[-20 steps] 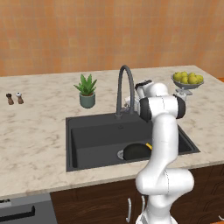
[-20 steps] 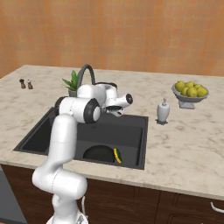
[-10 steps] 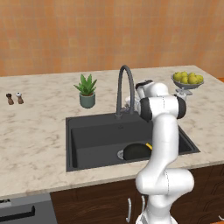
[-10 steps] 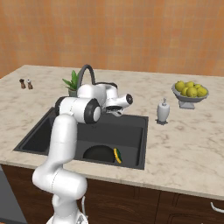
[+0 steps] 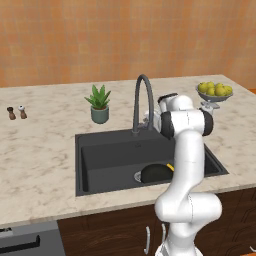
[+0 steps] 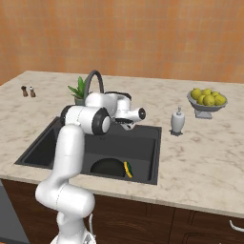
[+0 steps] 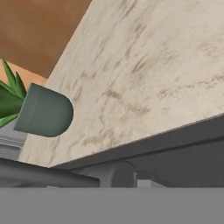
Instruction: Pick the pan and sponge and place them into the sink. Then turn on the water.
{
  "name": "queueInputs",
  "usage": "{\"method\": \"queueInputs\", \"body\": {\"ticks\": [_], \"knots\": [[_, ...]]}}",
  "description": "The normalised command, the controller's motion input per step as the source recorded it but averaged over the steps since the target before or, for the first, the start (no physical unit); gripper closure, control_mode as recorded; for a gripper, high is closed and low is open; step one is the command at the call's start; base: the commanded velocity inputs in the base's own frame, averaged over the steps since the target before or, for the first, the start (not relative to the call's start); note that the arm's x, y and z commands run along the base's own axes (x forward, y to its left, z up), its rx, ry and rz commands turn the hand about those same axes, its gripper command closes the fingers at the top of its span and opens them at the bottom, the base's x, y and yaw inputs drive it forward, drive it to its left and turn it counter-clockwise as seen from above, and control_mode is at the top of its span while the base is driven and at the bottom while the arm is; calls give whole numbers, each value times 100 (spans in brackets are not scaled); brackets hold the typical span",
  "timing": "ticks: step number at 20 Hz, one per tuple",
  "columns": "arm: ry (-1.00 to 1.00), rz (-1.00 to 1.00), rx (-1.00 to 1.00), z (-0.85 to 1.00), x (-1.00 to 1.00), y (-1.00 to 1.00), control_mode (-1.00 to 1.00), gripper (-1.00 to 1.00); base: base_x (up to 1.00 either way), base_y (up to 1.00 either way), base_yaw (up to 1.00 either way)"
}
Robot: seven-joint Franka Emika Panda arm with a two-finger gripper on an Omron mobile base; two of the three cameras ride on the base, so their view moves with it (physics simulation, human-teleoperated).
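- The pan [image 5: 156,173] is seen lying in the sink [image 5: 105,155], at about 5 o'clock from the basin's middle in the left base view, just beside the round drain [image 5: 137,176].
- The sponge [image 6: 127,169] is seen in the right base view as a small yellow and green piece resting against the pan's right edge, near the sink's front wall.
- The gripper [image 6: 125,122] is held above the sink's back edge, close to the base of the faucet [image 5: 142,102]; its fingers are hidden by the hand's body, so it cannot be told whether they are spread or closed.
- No stream is seen under the faucet's spout.
- In the hand view, the potted plant [image 7: 41,110] is shown at 9 o'clock on the marble counter [image 7: 144,70], with the sink's dark rim running across the lower part.
- A fruit bowl [image 6: 207,101] is placed at 2 o'clock from the sink, and a soap dispenser [image 6: 177,121] stands just right of the basin.
- Two small shakers [image 5: 16,112] are set well apart from the sink, at 10 o'clock.
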Motion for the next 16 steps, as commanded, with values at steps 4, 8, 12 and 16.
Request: {"method": "queueInputs", "body": {"ticks": [4, 8, 12, 16], "knots": [[22, -5, 27, -6, 31, -25, -100, 100, 0, 0, 0], [19, -2, 27, -12, 23, -29, -100, 100, 0, 0, 0], [13, 0, 16, -26, 7, -9, -100, 100, 0, 0, 0], [3, 0, 4, -17, 0, 0, -100, 100, 0, 0, 0]]}}
